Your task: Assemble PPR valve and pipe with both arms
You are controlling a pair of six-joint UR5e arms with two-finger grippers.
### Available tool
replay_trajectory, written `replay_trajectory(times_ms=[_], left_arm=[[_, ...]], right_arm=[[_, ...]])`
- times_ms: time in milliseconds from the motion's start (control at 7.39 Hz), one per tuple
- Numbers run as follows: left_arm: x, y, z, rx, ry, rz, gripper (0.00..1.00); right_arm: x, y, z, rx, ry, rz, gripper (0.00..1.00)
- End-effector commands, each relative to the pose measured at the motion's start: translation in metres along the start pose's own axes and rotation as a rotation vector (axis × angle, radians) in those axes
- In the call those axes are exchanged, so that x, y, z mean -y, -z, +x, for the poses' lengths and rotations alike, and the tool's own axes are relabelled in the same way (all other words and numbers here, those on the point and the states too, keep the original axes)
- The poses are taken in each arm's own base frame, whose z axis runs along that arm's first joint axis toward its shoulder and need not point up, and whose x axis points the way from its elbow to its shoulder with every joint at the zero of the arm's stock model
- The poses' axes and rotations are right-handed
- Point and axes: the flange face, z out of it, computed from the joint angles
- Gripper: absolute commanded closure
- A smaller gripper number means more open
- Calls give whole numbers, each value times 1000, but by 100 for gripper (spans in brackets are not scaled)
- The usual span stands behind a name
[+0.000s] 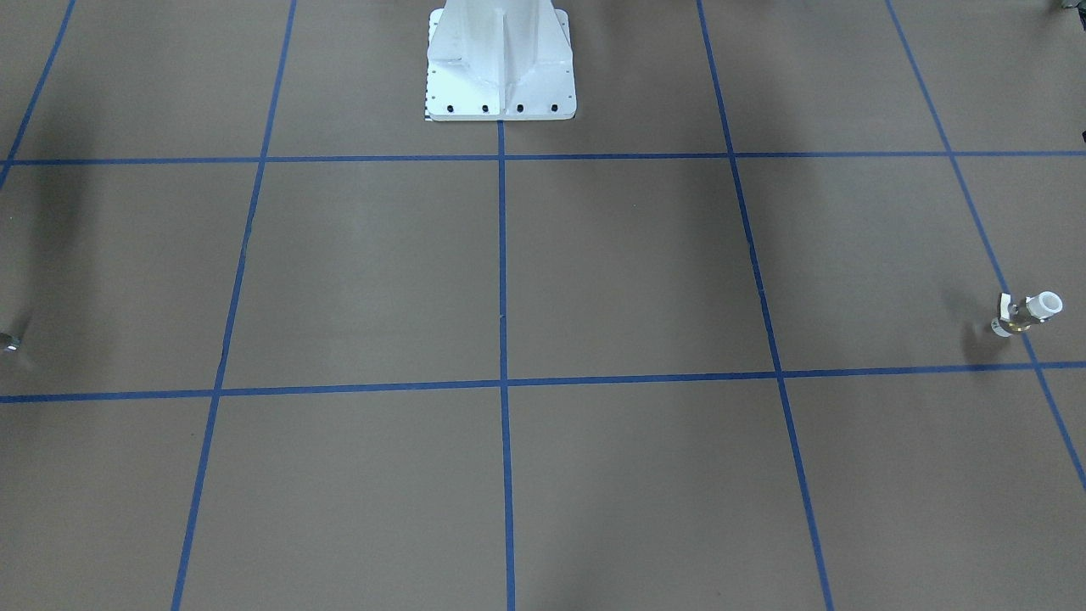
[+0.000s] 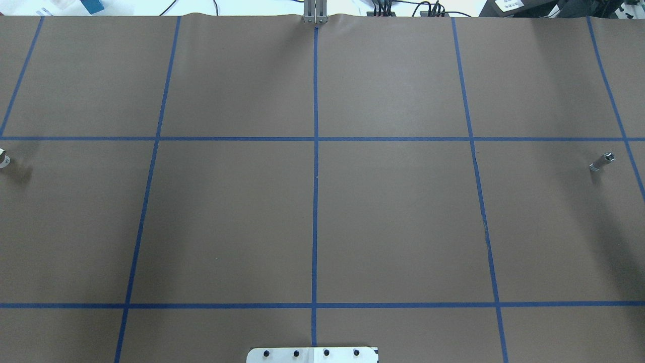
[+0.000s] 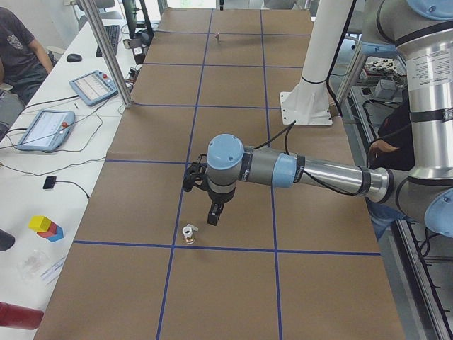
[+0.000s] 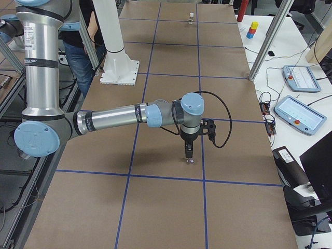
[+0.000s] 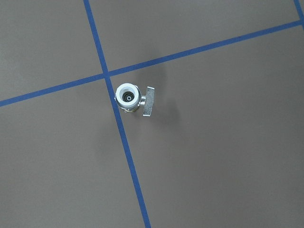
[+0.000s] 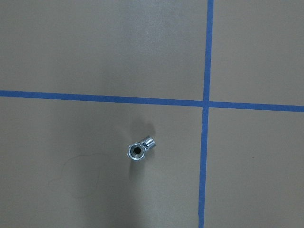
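Observation:
The PPR valve [image 1: 1027, 314] stands on the brown table, white hollow end up, brass middle, small handle tab to the side. It shows at the overhead view's left edge [image 2: 3, 159] and from above in the left wrist view [image 5: 129, 97]. My left gripper [image 3: 213, 215] hangs just above and beside the valve [image 3: 189, 234]; it is open. The pipe [image 2: 602, 162], a short silvery bent stub, stands at the far right and shows in the right wrist view [image 6: 139, 148]. My right gripper [image 4: 187, 152] hangs just above the pipe [image 4: 190, 161]; it is open.
The white bolted pedestal [image 1: 501, 59] stands at the robot's side of the table. Blue tape lines [image 2: 315, 176] divide the brown surface into squares. A metal post [image 3: 106, 53], tablets and an operator [image 3: 21, 49] are along the far side.

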Motion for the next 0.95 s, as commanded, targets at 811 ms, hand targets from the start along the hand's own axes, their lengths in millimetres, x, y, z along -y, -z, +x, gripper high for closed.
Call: replay_trajectory(times_ms=[811], left_arm=[[68,-161,-57,51,11,-106,0]], right_arm=[[3,-5,-14,49,37,-7,1]])
